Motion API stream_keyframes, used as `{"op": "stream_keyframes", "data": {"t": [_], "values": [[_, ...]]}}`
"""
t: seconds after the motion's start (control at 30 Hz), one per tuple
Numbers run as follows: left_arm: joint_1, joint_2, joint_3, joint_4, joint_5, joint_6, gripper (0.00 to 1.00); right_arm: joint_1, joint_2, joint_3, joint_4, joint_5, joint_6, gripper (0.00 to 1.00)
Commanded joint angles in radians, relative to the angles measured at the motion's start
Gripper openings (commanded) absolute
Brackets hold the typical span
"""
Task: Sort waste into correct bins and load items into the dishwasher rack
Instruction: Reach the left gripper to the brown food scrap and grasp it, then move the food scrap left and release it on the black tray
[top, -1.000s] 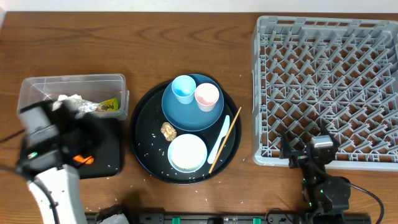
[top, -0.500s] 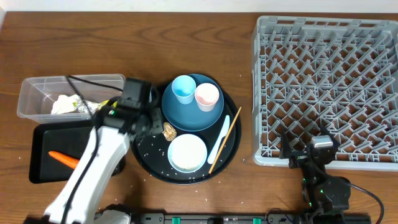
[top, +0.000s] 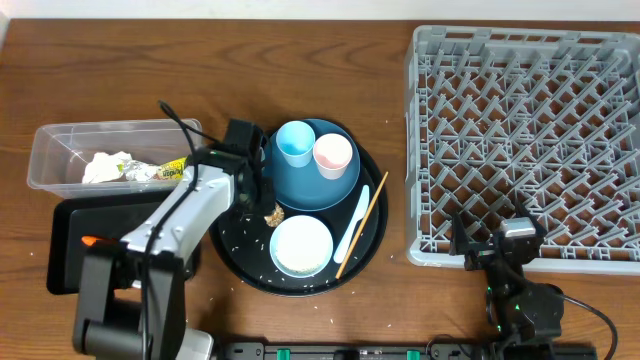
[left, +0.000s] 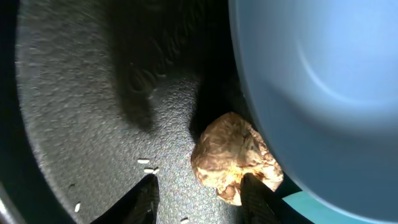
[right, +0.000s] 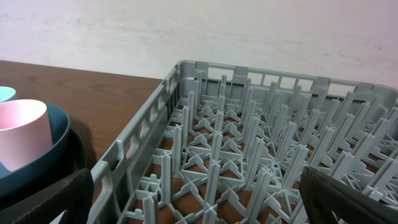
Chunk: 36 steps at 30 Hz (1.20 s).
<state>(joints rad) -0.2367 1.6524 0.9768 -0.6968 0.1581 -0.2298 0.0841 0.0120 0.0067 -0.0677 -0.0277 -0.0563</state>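
Note:
My left gripper (top: 264, 200) reaches over the round black tray (top: 365, 250), open, just above the small brown food piece (top: 270, 212). In the left wrist view the gripper (left: 200, 199) has its jaws apart, and the right fingertip (left: 255, 198) overlaps the lower edge of the brown piece (left: 235, 155); the dark blue plate (left: 323, 81) rises beside it. Rice grains (left: 144, 162) dot the tray. The orange carrot (top: 88, 241) lies in the shallow black bin (top: 65, 270). Crumpled paper (top: 105, 165) and the wrapper (top: 175, 170) sit in the clear tub (top: 115, 130). My right gripper (top: 500, 245) rests open at the near edge of the dishwasher rack (top: 525, 140).
The blue plate (top: 310, 180) carries a light blue cup (top: 295, 142) and a pink cup (top: 332, 155). A white bowl (top: 300, 245), a white utensil (top: 352, 225) and a chopstick (top: 362, 225) lie on the round tray. The right wrist view looks across the rack's pegs (right: 249, 155).
My left arm has swung right from the black bin to the round tray, leaving the carrot in the bin, and its jaws have opened. The right arm has not moved.

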Motion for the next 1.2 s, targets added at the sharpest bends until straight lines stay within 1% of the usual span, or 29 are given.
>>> {"op": "stream_keyframes", "data": {"t": [0.0,0.33,0.37,0.47,0.5,0.77,0.87,1.07,1.17], "values": [[0.000,0.027,0.009,0.007,0.021,0.039,0.44,-0.006,-0.005,-0.002,-0.004,-0.006,-0.009,0.99],[0.000,0.063,-0.016,0.071,0.022,0.039,0.44,-0.006,-0.005,-0.002,-0.004,-0.006,-0.009,0.99],[0.000,0.063,-0.016,0.071,0.022,0.039,0.41,-0.006,-0.005,-0.002,-0.004,-0.006,-0.009,0.99],[0.000,0.063,-0.016,0.070,0.022,0.039,0.11,-0.006,-0.005,-0.002,-0.004,-0.006,-0.009,0.99],[0.000,0.063,-0.016,0.070,0.022,0.039,0.06,-0.006,-0.005,-0.002,-0.004,-0.006,-0.009,0.99],[0.000,0.061,-0.015,0.054,0.021,0.038,0.06,-0.006,-0.005,-0.002,-0.004,-0.006,-0.009,0.99],[0.008,0.035,-0.006,0.048,0.022,0.037,0.06,-0.006,-0.005,-0.002,-0.004,-0.006,-0.009,0.99],[0.046,-0.117,0.031,-0.006,0.021,0.025,0.06,-0.006,-0.004,-0.002,-0.004,-0.006,-0.009,0.99],[0.070,-0.214,0.031,-0.041,0.008,-0.008,0.06,-0.006,-0.004,-0.002,-0.004,-0.006,-0.009,0.99]]}}
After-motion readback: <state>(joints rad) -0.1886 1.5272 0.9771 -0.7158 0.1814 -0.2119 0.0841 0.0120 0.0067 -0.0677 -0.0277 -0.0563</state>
